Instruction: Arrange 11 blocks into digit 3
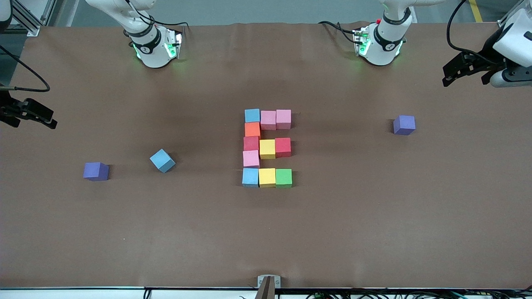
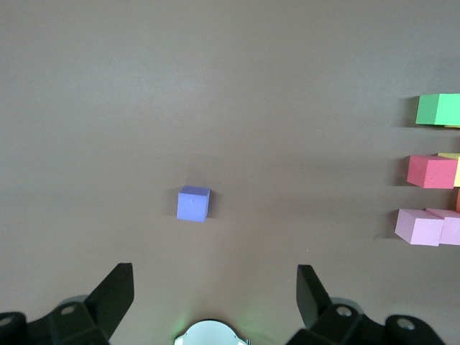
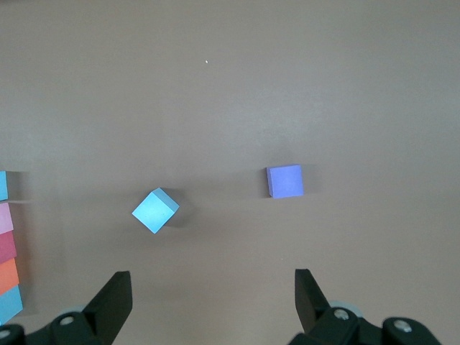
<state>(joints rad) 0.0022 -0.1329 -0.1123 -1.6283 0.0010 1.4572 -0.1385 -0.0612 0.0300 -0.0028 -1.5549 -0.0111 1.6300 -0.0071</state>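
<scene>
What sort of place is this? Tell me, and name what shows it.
Probably a robotics lab bench: two arms, with the left gripper and right gripper open at the table ends, a brown mat covering the table, and foam blocks arranged on it.

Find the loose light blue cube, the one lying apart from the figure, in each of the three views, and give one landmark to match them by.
Front view: loose light blue cube lies turned askew on the table toward the right arm's end, apart from the figure.
Left wrist view: not in it.
Right wrist view: it shows ahead of the open right gripper.
Shared landmark: the purple cube beside it.
</scene>
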